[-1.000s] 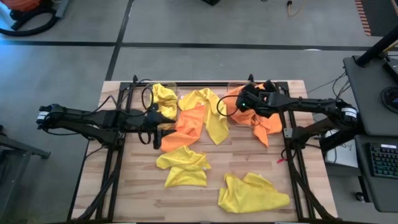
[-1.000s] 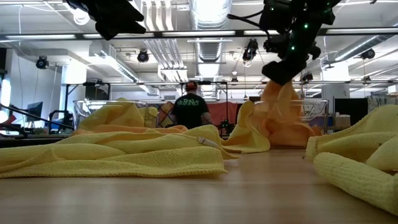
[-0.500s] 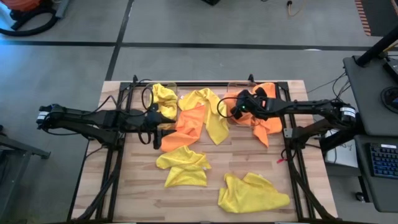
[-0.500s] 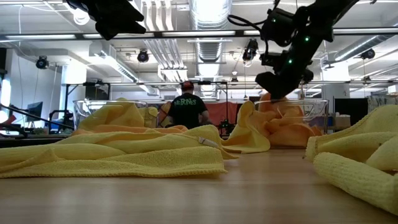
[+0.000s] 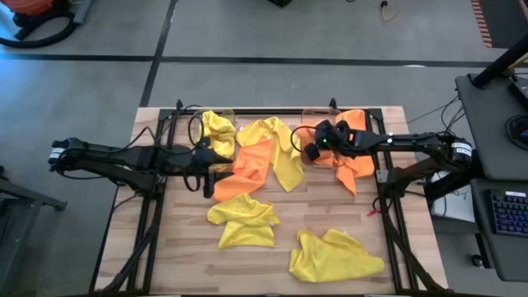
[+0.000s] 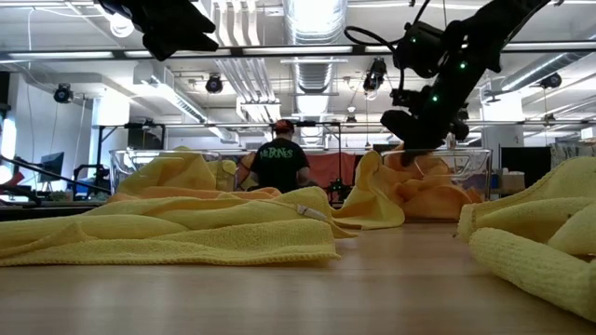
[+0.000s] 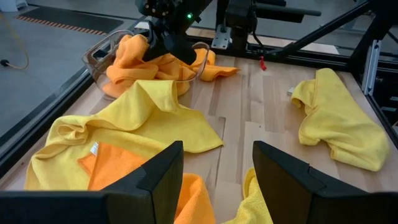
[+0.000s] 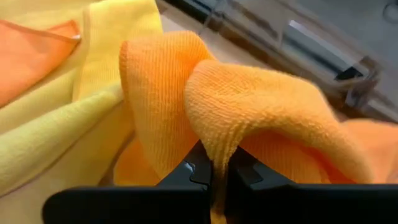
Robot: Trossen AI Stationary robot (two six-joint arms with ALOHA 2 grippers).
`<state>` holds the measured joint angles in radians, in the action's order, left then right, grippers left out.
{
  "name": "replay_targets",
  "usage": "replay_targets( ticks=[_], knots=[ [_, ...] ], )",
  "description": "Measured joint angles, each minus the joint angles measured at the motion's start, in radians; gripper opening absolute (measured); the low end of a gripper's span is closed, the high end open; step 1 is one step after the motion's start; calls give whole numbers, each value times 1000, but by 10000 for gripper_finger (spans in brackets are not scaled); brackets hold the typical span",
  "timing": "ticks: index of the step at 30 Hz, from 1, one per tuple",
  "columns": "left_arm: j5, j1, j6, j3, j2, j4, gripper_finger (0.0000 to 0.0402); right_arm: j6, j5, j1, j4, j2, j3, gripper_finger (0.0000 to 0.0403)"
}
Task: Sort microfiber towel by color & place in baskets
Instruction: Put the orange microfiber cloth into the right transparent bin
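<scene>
High view: right gripper (image 5: 312,151) pinches an orange towel (image 5: 351,158) at its basket (image 5: 322,115); left gripper (image 5: 206,175) gapes.

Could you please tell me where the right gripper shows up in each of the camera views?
High view: right gripper, over the right basket.
Low view: upper right, above that basket.
Left wrist view: top, at the basket.
Right wrist view: bottom, fingers pinching an orange towel.
Shared landmark: the right basket.
</scene>
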<state>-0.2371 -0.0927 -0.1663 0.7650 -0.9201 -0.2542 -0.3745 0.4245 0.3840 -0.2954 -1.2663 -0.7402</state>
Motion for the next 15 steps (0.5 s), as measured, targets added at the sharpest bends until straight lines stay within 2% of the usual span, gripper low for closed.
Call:
replay_targets(
  ticks=[8, 15],
  knots=[
    [0, 0, 0, -1, -41, 1, 177, -16, -15, 42, 31, 0, 73, 9],
    [-39, 0, 10, 3, -55, 8, 177, -8, -12, 42, 72, 0, 101, 9]
  ],
)
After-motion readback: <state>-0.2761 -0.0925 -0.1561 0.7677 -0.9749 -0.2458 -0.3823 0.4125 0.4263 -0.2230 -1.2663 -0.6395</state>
